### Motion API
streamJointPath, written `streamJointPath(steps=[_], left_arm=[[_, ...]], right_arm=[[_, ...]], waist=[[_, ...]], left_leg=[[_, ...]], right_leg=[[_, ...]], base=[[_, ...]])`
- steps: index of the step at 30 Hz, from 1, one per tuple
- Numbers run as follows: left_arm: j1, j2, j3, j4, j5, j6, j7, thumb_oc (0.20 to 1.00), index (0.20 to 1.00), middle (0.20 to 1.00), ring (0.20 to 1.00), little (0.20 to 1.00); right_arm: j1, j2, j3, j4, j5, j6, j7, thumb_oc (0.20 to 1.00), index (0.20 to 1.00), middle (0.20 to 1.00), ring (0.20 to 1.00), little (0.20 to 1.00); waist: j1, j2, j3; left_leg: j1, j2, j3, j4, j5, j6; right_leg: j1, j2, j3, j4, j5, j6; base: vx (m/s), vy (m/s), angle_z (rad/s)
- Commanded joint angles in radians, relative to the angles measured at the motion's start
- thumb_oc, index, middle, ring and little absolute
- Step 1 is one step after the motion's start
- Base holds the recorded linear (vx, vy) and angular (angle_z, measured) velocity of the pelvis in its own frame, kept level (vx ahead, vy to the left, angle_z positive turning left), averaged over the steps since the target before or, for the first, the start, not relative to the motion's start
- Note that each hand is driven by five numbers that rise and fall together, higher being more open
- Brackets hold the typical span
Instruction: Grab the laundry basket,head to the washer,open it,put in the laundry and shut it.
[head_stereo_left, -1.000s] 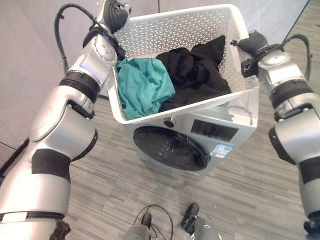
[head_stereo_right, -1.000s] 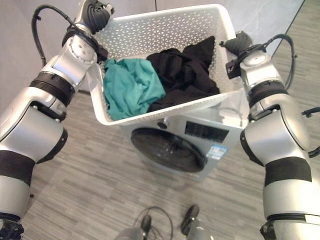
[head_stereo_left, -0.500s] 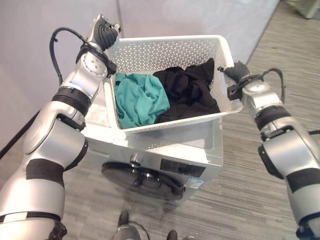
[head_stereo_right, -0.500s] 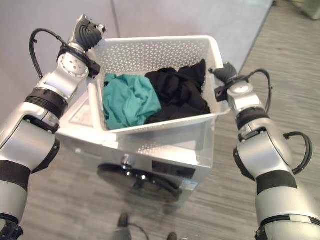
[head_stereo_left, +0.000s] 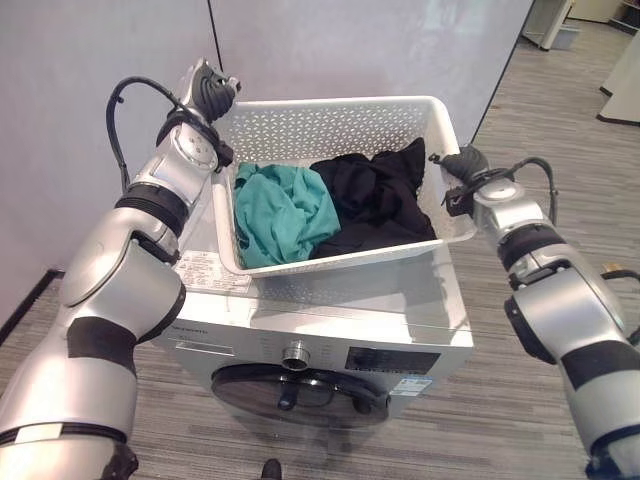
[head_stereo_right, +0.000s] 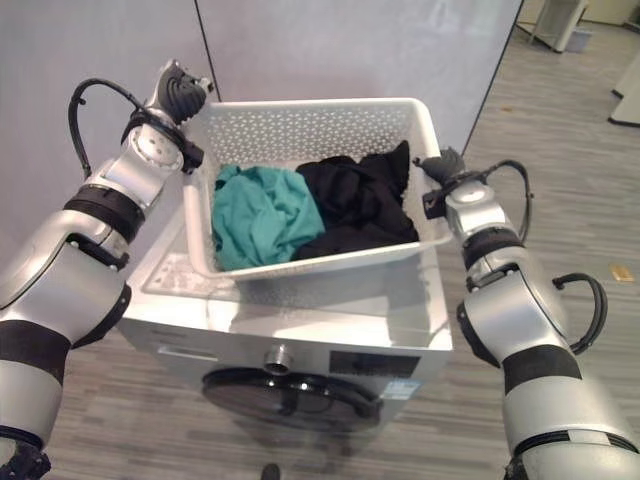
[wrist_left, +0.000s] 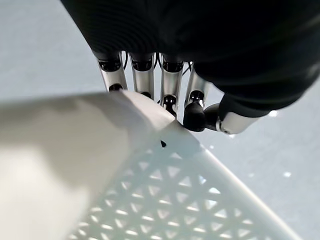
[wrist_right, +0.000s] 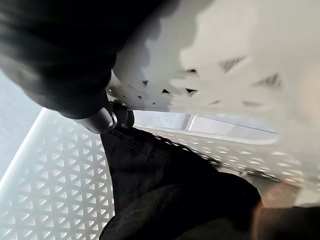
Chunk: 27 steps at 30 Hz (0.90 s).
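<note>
Laundry basket (head_stereo_left: 340, 130), holding teal and black laundry (head_stereo_left: 335, 205), sits over the washer (head_stereo_left: 330, 330) top. Left hand (head_stereo_left: 208, 85) and right hand (head_stereo_left: 462, 162) are clamped on its end rims. Carrying appears unfinished; washer door (head_stereo_left: 300, 395) remains closed; loading not yet done.

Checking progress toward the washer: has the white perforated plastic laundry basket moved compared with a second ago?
Yes. The white perforated laundry basket, gripped by the left hand and right hand, now sits over the silver washing machine's top, where earlier it overhung the front door.
</note>
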Motion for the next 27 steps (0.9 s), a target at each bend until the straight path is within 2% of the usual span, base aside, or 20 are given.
streamJointPath(steps=[1,2,3,4,5,6,7,20,25,27], left_arm=[[-0.158,0.003,0.000,0.132,0.045,0.014,-0.022,0.200,0.200,0.200,0.200,0.200],[-0.166,0.005,-0.003,0.137,0.053,0.016,-0.023,0.200,0.200,0.200,0.200,0.200],[-0.167,0.007,-0.001,0.140,0.054,0.017,-0.025,0.200,0.200,0.200,0.200,0.200],[-0.167,0.007,-0.001,0.140,0.054,0.017,-0.025,0.200,0.200,0.200,0.200,0.200],[-0.165,0.009,0.003,0.137,0.053,0.017,-0.024,0.297,0.297,0.297,0.297,0.297],[-0.157,0.012,0.009,0.136,0.051,0.016,-0.025,0.567,0.567,0.567,0.567,0.567],[-0.152,0.016,0.012,0.137,0.046,0.016,-0.026,1.000,1.000,1.000,1.000,1.000],[-0.133,0.037,0.014,0.136,0.038,0.012,-0.036,1.000,1.000,1.000,1.000,1.000],[-0.102,0.085,0.047,0.092,-0.003,-0.014,-0.032,1.000,1.000,1.000,1.000,1.000],[-0.065,0.154,0.090,0.033,-0.029,-0.037,-0.022,1.000,1.000,1.000,1.000,1.000]], right_arm=[[-0.039,-0.063,0.030,0.238,-0.037,0.109,-0.059,0.228,0.228,0.228,0.228,0.228],[-0.060,-0.086,0.054,0.254,-0.065,0.118,-0.043,0.583,0.583,0.583,0.583,0.583],[-0.066,-0.093,0.062,0.256,-0.076,0.120,-0.036,1.000,1.000,1.000,1.000,1.000],[-0.067,-0.093,0.062,0.257,-0.076,0.120,-0.036,1.000,1.000,1.000,1.000,1.000],[-0.072,-0.099,0.064,0.254,-0.079,0.122,-0.031,1.000,1.000,1.000,1.000,1.000],[-0.079,-0.107,0.067,0.249,-0.078,0.119,-0.028,1.000,1.000,1.000,1.000,1.000],[-0.082,-0.110,0.064,0.246,-0.072,0.119,-0.025,1.000,1.000,1.000,1.000,1.000],[-0.149,-0.138,0.111,0.186,-0.025,0.103,0.001,1.000,1.000,1.000,1.000,1.000],[-0.154,-0.208,0.104,0.106,0.059,0.066,-0.007,1.000,1.000,1.000,1.000,1.000],[-0.134,-0.287,0.080,0.038,0.122,0.039,-0.008,1.000,1.000,1.000,1.000,1.000]], waist=[[0.063,0.005,0.119],[0.057,0.004,0.121],[0.054,0.002,0.119],[0.053,0.003,0.119],[0.051,0.001,0.119],[0.049,-0.001,0.115],[0.051,-0.003,0.113],[0.057,-0.009,0.087],[0.051,-0.007,0.080],[0.042,-0.006,0.080]], left_leg=[[0.110,0.049,-0.007,-0.010,-0.110,0.010],[0.114,0.051,-0.009,-0.016,-0.109,0.009],[0.119,0.051,-0.010,-0.018,-0.110,0.010],[0.120,0.052,-0.010,-0.019,-0.110,0.010],[0.125,0.053,-0.009,-0.022,-0.111,0.010],[0.137,0.056,-0.007,-0.027,-0.115,0.011],[0.141,0.056,-0.005,-0.027,-0.117,0.011],[0.161,0.063,-0.007,-0.047,-0.114,0.004],[0.170,0.065,-0.005,-0.053,-0.113,-0.001],[0.174,0.064,0.000,-0.058,-0.114,-0.003]], right_leg=[[-0.068,-0.112,0.017,0.048,0.075,0.110],[-0.068,-0.111,0.015,0.047,0.076,0.110],[-0.067,-0.112,0.015,0.048,0.076,0.111],[-0.066,-0.111,0.015,0.048,0.076,0.111],[-0.065,-0.111,0.015,0.048,0.077,0.111],[-0.062,-0.110,0.014,0.047,0.077,0.112],[-0.059,-0.110,0.016,0.045,0.077,0.113],[-0.026,-0.107,0.010,0.017,0.078,0.110],[-0.012,-0.105,0.008,0.005,0.080,0.110],[-0.011,-0.105,0.009,-0.001,0.083,0.111]], base=[[-0.01,0.015,0.04],[0.00,0.022,0.05],[0.01,0.017,0.06],[0.02,0.009,0.06],[0.03,0.001,0.07],[0.04,-0.001,0.06],[0.03,-0.003,0.03],[0.01,-0.003,0.01],[0.01,-0.008,0.04],[0.00,0.000,0.00]])
